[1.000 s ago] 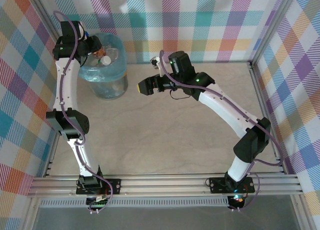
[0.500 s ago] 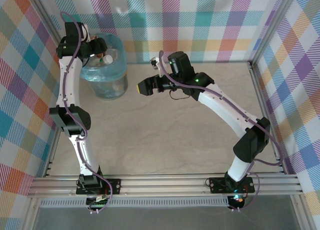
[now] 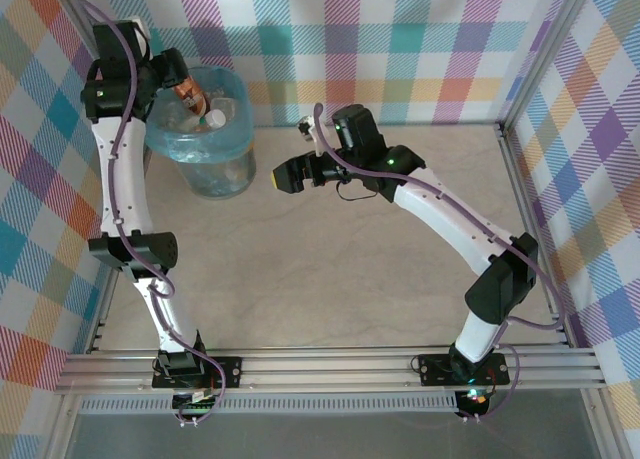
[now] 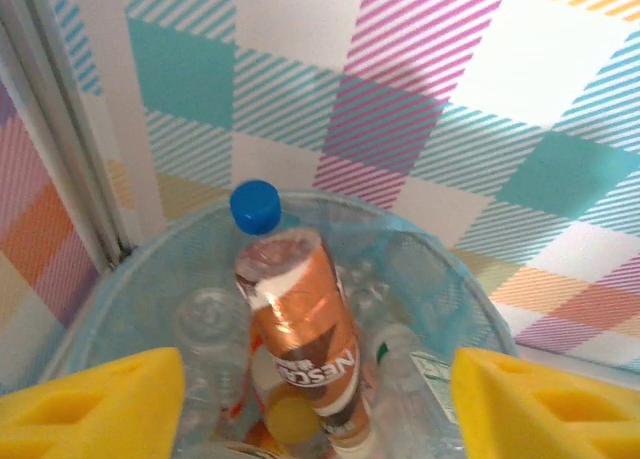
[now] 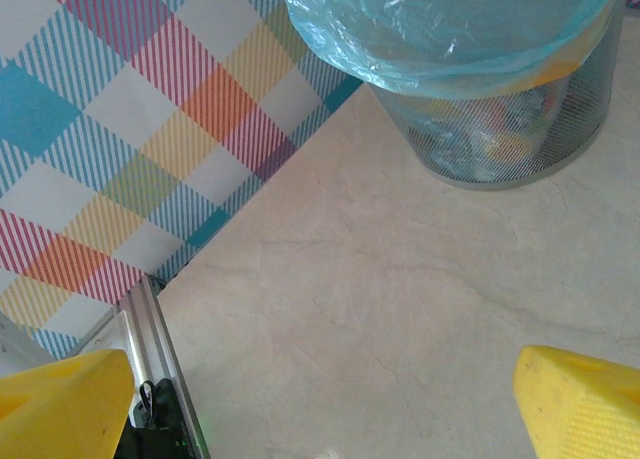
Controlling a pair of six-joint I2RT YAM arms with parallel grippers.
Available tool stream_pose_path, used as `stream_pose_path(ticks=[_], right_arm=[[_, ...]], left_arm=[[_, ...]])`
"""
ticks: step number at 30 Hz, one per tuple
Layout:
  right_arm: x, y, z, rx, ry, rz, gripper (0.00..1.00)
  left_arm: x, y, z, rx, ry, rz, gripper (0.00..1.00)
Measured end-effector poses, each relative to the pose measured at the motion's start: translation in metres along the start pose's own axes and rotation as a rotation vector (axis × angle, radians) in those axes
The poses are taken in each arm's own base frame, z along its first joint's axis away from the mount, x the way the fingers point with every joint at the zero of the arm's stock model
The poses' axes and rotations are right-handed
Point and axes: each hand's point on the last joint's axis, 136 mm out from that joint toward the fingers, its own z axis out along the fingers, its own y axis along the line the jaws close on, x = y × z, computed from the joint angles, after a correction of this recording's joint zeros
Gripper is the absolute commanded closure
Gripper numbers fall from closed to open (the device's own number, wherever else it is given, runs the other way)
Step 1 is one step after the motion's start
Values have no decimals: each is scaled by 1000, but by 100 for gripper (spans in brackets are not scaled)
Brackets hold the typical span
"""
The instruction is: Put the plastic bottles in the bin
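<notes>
Now we see the left claw spread wide and pulled back, pinching nothing — the brown-labelled bottle it has just let go stands among other bottles inside the bin. We count that one delivered; the right claw hangs spread and empty over the surface beside the bin.

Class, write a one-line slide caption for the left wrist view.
Left gripper open above the bin; a brown-labelled bottle tops the clear bottles inside.
</notes>
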Motion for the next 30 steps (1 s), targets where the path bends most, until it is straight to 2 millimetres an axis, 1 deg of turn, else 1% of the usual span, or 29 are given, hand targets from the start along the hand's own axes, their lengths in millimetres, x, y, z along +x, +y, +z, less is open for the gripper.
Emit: stream_pose_path(ticks=[2, 4, 6, 7, 9, 12, 13, 15, 20, 25, 28, 30], right_arm=[[1, -1, 1, 1, 4, 2, 3], [2, -1, 3, 0, 9, 4, 3], [3, 0, 5, -2, 12, 3, 3], [4, 0, 6, -3, 15, 3, 4], [6, 1, 7, -5, 22, 4, 3], [9, 4, 8, -8, 32, 5, 4], [9, 5, 9, -10, 34, 4, 4], [10, 6, 9, -12, 35, 3, 4], [10, 6, 9, -13, 35, 3, 4], [11, 8, 11, -21, 41, 3, 4], [14, 9, 14, -27, 49, 4, 4], [15, 10, 15, -31, 53, 4, 4]], left_arm=[[-6, 3, 3, -6, -21, -8, 44], [-12, 5, 11, -5, -46, -16, 48], [-14, 6, 25, 9, -59, -33, 51], [-11, 5, 34, 20, -54, -42, 51], [-2, 5, 54, 43, -31, -57, 51], [21, 2, 82, 87, 33, -70, 52], [30, 0, 90, 103, 60, -71, 54], [45, -3, 100, 128, 107, -73, 56], [75, -10, 103, 180, 213, -56, 59], [130, -5, 107, 184, 392, -46, 59], [143, -2, 107, 176, 436, -42, 59], [143, -2, 104, 176, 440, -38, 58]])
